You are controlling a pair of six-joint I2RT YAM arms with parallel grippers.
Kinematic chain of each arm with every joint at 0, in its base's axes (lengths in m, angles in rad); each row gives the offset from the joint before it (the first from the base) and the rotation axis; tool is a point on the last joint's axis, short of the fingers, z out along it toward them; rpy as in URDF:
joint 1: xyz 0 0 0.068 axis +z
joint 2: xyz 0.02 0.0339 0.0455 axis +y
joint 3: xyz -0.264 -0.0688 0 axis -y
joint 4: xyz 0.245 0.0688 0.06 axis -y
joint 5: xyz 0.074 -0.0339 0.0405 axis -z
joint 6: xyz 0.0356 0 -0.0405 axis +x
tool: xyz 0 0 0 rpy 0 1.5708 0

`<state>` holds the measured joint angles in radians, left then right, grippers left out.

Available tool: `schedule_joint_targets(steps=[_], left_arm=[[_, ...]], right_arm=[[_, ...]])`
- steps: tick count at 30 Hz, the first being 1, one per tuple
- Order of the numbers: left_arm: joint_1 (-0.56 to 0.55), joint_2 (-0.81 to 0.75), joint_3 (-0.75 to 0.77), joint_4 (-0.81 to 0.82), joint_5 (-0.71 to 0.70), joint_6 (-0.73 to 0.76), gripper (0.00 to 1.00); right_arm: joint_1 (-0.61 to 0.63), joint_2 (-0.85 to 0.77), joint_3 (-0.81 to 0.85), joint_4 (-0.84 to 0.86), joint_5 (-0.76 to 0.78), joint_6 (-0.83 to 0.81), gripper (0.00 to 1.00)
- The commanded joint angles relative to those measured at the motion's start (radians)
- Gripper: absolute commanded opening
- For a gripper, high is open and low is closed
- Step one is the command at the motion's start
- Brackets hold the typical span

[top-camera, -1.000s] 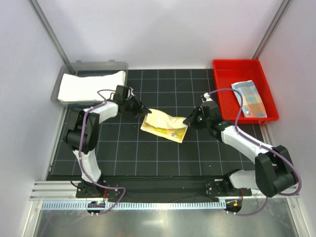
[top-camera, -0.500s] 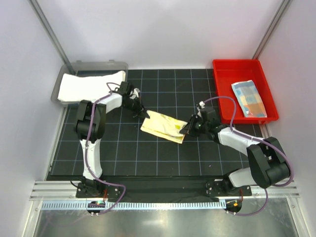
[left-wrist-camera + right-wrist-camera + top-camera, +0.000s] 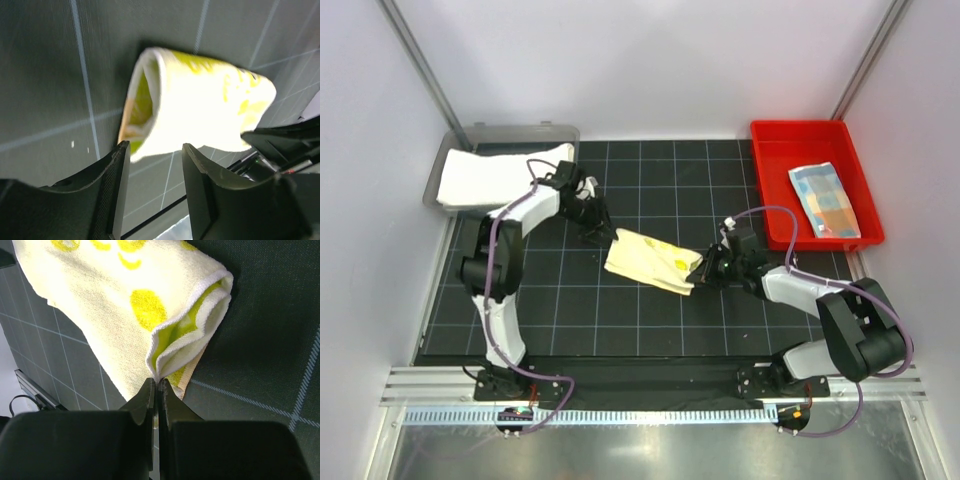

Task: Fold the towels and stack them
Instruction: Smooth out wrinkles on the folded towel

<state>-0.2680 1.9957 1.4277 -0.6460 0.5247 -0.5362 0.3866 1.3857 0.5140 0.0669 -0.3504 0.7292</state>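
Pinching the pale yellow towel (image 3: 645, 260) at its right end: the right fingers (image 3: 146, 405) are pressed together. The wrist view shows the white hem of the folded corner running straight into the tips. The towel is folded over, with its layers open to view at that end and yellow blobs on the top face. It lies mid-tabletop (image 3: 620, 320) on the black grid mat, slanting from upper left to lower right in the overhead view.

The left fingers (image 3: 116, 175) stand apart with nothing clamped. The towel's curled-over left end sits just beyond the tips, and a bit of its lower edge shows in the gap. Can't tell whether either finger touches the cloth. In the overhead view they sit right at the towel's upper-left corner.

The white towel (image 3: 500, 175) lies loosely folded in the grey tray (image 3: 510, 130) at the far-left corner. The light-blue towel (image 3: 825, 200), with orange and pastel patches, lies folded in the red bin (image 3: 775, 180) at far right. Both are well apart from the yellow one.
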Motion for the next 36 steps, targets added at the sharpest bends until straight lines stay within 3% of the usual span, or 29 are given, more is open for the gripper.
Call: schedule_joint_targets(steps=[1, 4, 8, 17, 24, 36], left_arm=[[-0.017, -0.171, -0.055, -0.023, -0.061, 0.024, 0.49], [-0.051, -0.233, -0.137, 0.000, -0.127, 0.002, 0.50], [-0.083, -0.342, -0.312, 0.236, -0.107, -0.108, 0.44], [-0.143, -0.310, -0.440, 0.425, -0.218, -0.176, 0.37], [-0.143, -0.271, -0.454, 0.444, -0.261, -0.215, 0.39], [-0.143, -0.359, -0.526, 0.408, -0.354, -0.286, 0.42]], right_arm=[[0.001, -0.026, 0.000, 0.004, 0.017, -0.050, 0.01], [-0.002, -0.037, -0.005, -0.016, 0.036, -0.063, 0.01], [-0.017, -0.042, -0.005, -0.035, 0.033, -0.099, 0.01], [-0.025, -0.051, 0.003, -0.049, 0.014, -0.108, 0.01], [-0.025, -0.059, 0.006, -0.052, 0.013, -0.109, 0.01], [-0.025, -0.056, -0.002, -0.049, 0.014, -0.103, 0.01]])
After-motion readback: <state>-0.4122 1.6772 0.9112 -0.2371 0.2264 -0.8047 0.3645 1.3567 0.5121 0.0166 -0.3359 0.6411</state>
